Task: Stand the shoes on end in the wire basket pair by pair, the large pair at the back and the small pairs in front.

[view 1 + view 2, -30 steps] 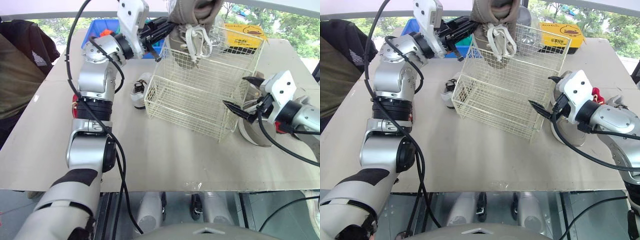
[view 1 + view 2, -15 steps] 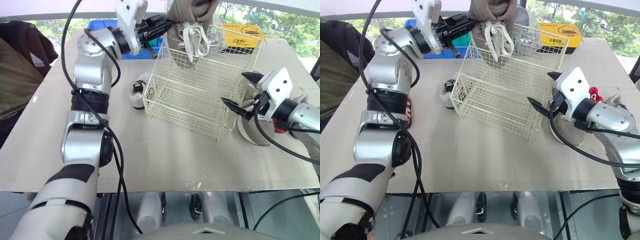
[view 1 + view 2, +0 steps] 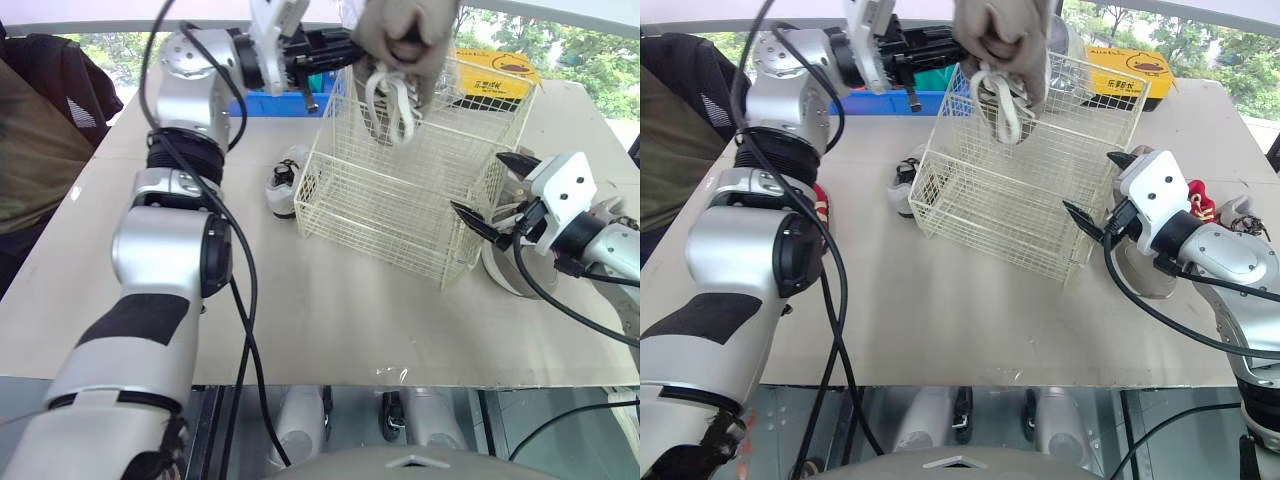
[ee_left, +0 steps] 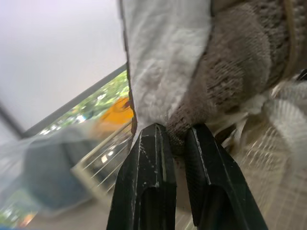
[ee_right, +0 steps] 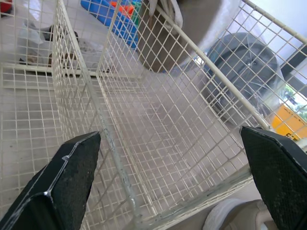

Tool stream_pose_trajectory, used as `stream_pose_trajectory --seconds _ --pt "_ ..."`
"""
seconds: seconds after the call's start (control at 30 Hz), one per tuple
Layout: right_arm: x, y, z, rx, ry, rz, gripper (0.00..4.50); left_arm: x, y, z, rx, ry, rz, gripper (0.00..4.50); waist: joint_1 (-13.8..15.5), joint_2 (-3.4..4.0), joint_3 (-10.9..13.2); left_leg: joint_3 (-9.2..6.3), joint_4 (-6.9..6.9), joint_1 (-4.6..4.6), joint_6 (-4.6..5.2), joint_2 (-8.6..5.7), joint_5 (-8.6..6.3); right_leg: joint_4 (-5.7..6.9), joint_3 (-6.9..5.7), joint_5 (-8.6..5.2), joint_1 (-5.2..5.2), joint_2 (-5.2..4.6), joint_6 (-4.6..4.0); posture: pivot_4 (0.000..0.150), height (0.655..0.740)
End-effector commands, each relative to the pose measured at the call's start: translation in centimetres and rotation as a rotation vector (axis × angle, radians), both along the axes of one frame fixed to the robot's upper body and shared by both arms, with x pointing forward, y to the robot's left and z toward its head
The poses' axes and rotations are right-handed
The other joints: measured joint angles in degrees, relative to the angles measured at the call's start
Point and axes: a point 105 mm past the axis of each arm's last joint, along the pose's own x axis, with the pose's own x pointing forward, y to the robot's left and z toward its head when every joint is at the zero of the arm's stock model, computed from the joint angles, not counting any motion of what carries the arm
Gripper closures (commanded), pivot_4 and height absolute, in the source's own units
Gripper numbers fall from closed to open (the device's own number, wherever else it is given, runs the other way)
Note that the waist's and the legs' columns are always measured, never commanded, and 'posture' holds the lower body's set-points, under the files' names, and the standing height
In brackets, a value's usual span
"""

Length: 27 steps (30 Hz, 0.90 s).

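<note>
Two black fingers of the left gripper (image 4: 175, 132) pinch the big grey-brown shoe (image 3: 405, 35) by its collar. The left wrist view gives me that, coarse knit outside, white fleecy lining within. From the head views I get what the wrist cannot: the shoe hangs over the back of the cream wire basket (image 3: 390, 205), white laces looping down, its lower end behind the mesh. The right gripper (image 5: 170, 132) is spread wide at the basket's right end, with thin square grid between its fingers. A small shoe (image 3: 283, 182) lies just left of the basket.
</note>
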Motion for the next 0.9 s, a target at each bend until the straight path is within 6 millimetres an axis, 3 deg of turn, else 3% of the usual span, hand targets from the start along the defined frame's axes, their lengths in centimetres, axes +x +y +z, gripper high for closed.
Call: stream_pose_trajectory --seconds 0.03,0.17,0.33,0.47,0.7,0.9 --pt "-0.1 -0.4 -4.0 0.007 0.190 -0.033 0.00 -1.3 -1.4 3.9 -0.105 -0.102 -0.066 4.45 -0.03 0.01 0.00 0.00 0.00 0.00 0.01 0.00 -0.01 0.00 0.00 0.00 -0.01 0.00 0.00 0.150 0.7400" --pt "-0.2 -0.2 -4.1 0.009 0.192 -0.027 0.00 -0.3 -1.1 2.9 -0.080 -0.090 0.012 4.46 -0.28 0.02 0.01 0.01 -0.01 0.00 0.02 0.01 -0.01 0.00 0.01 0.03 -0.04 0.03 0.06 0.150 0.7400" --pt "-0.4 -0.1 -3.7 0.016 0.183 -0.019 0.00 2.1 2.1 0.8 0.005 -0.050 0.229 4.49 -0.35 0.03 0.01 0.00 -0.01 0.07 0.02 0.03 -0.01 0.07 0.02 -0.01 -0.04 0.05 0.08 0.150 0.7400" --pt "-1.2 1.1 -1.7 0.076 0.085 0.107 0.00 2.8 3.9 -1.4 0.078 -0.022 0.298 4.50 -0.15 0.01 0.02 0.01 -0.01 -0.01 0.02 0.03 -0.01 0.08 0.02 0.01 -0.11 0.02 0.03 0.150 0.7400" --pt "-4.1 2.0 3.1 0.246 -0.044 0.332 0.00 2.7 4.0 -3.1 0.112 -0.009 0.291 4.50 -1.08 0.30 0.19 0.09 -0.02 0.01 0.01 0.04 -0.01 0.24 0.11 0.07 -0.22 0.05 0.13 0.150 0.7400" --pt "-6.4 0.6 3.8 0.229 -0.016 0.283 0.00 2.8 3.9 -4.7 0.124 0.026 0.286 4.50 -0.75 0.43 0.23 0.08 -0.05 -0.01 0.01 0.04 -0.02 0.27 0.09 0.10 -0.24 0.04 0.24 0.150 0.7400"
